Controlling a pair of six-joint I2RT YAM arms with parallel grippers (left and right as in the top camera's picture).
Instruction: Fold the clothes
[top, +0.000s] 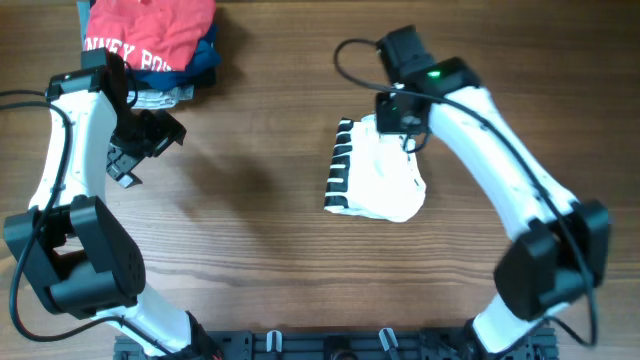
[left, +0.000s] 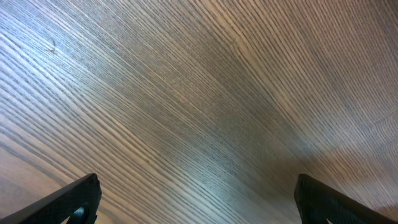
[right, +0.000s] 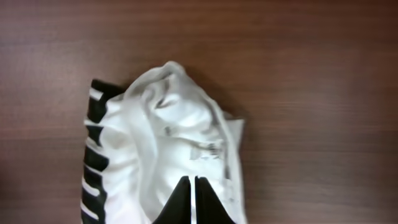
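Your right gripper (right: 194, 199) is shut but empty above the white T-shirt (top: 385, 175), bunched up right of table (top: 260, 200) center, striped patch (top: 340, 165) at its 9 o'clock. Your left gripper (left: 196, 202) hangs wide open over bare wood.

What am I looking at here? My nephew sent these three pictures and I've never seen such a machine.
These are two white-and-black robot arms at a wooden table, each ending in a two-finger gripper. One picture looks down from above; the other two come from cameras on the wrists. The left gripper hangs open over bare wood. The right gripper is shut, hovering empty above the crumpled white T-shirt with a black-striped patch. A pile of folded garments, red on top, lies at the far left corner.
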